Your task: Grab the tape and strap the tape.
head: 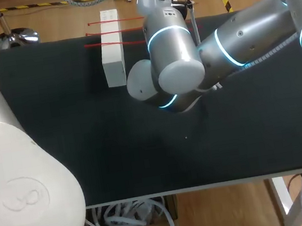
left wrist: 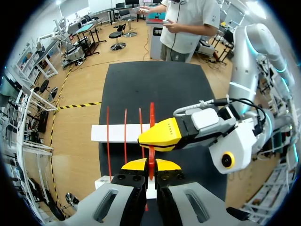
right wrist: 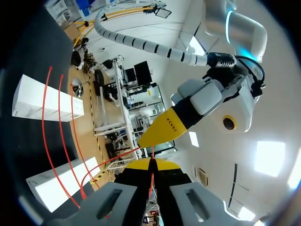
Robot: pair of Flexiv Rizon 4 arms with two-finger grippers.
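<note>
Left gripper (left wrist: 151, 165) is clamped on the red tape (left wrist: 151, 112) - the strand is pinched between both yellow tips and runs straight ahead of them across the white box (left wrist: 113, 133). Right gripper (right wrist: 152, 165) is closed too, with a thin red strand caught between its tips. In the right wrist view that strand leads to the left gripper's yellow tip, just ahead. In the left wrist view the right gripper's yellow finger crosses the tape just ahead of the left tips, over the box.

Three other red strands (left wrist: 125, 136) cross the box beside the held one, each apart from the next.

Head view: the box lies near the far edge of the black table (head: 86, 134), and the right arm (head: 232, 49) reaches in just beside it. Fingers are hidden there.
</note>
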